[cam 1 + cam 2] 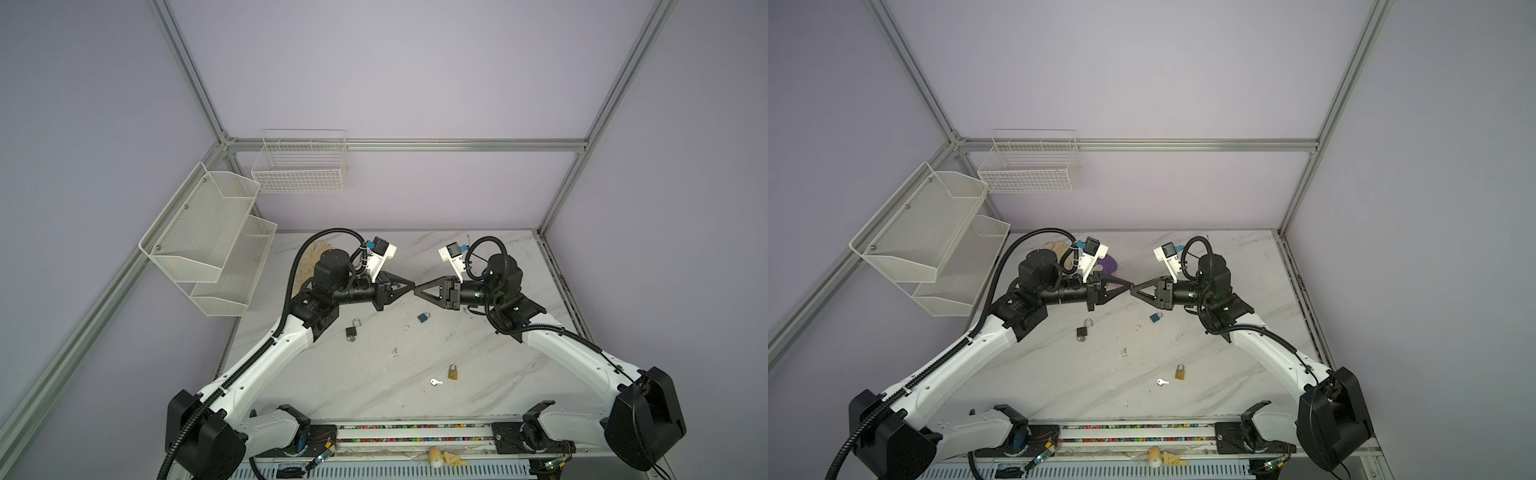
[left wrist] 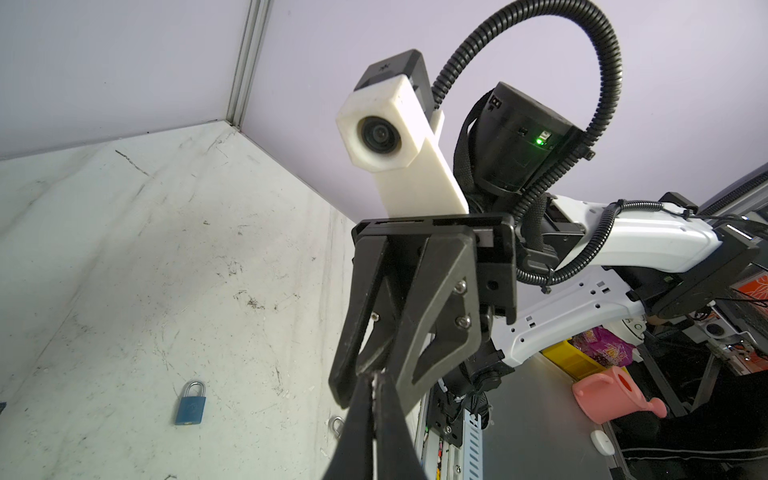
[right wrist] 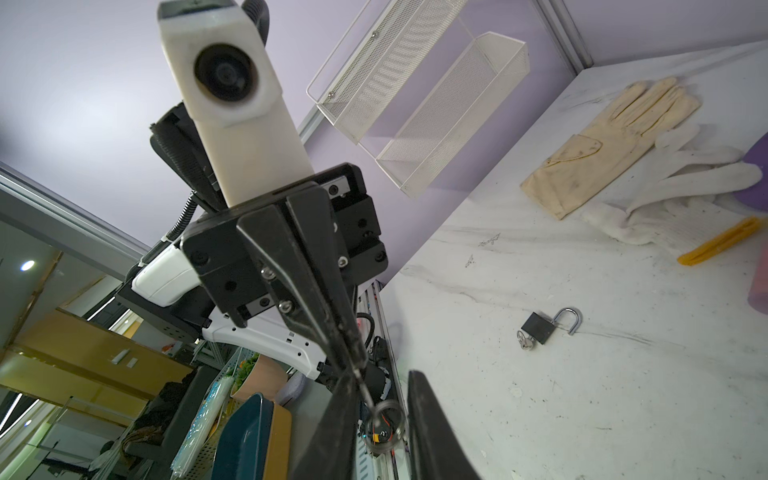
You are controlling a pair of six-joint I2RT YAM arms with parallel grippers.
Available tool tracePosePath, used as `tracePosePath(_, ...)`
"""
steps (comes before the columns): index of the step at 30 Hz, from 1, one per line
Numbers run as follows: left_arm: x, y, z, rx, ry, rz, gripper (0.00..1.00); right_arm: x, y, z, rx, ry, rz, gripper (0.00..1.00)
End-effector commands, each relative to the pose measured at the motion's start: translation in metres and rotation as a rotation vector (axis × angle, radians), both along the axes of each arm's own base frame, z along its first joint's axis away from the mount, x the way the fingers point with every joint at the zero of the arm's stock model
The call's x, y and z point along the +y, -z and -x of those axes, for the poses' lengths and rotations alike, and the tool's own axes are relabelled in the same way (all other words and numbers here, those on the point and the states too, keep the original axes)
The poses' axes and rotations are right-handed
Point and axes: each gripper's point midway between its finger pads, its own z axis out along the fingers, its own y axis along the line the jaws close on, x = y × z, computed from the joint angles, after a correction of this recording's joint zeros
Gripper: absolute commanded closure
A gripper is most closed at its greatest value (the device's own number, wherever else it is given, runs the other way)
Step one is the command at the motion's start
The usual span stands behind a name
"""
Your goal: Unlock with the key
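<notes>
Evidently, as we judge it, the move turns on a mid-air handover. Our left gripper (image 1: pixel 412 286) is clamped on the key (image 2: pixel 376 386), whose long axis runs left to right, ring end toward our right gripper (image 1: pixel 417 289). That gripper's jaws stand narrowly apart, one on either side of the key ring (image 3: pixel 384 419). Both arms reach level, tip to tip, above the table (image 1: pixel 498 374). The blue padlock (image 1: pixel 424 318) lies slightly nearer, on the right arm's side.
</notes>
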Motion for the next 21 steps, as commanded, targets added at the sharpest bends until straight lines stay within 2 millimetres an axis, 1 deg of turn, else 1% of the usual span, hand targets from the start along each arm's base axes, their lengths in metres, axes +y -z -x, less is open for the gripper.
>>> tracePosePath(1,0.0014,-0.0523,0.0026,-0.137,0.016,0.059,1.0,-0.0012,-0.0089,0.0017,-0.032,-0.009,-0.02,0.78)
tracePosePath(8,0.0024,-0.0527,0.0023,-0.14,0.008,0.053,1.0,-0.0022,-0.0119,0.0036,-0.037,-0.009,-0.024,0.79)
tracePosePath(9,0.0024,-0.0529,0.0026,-0.141,0.008,0.052,1.0,-0.0021,-0.0118,0.003,-0.035,-0.008,-0.024,0.81)
tracePosePath(12,0.0026,-0.054,0.0027,-0.142,0.008,0.055,1.0,-0.0011,-0.0121,0.0037,-0.035,-0.018,-0.024,0.82)
tracePosePath(21,0.0033,-0.0504,-0.0023,-0.138,-0.014,0.036,1.0,-0.0028,-0.0157,0.0047,-0.043,-0.011,-0.028,0.96)
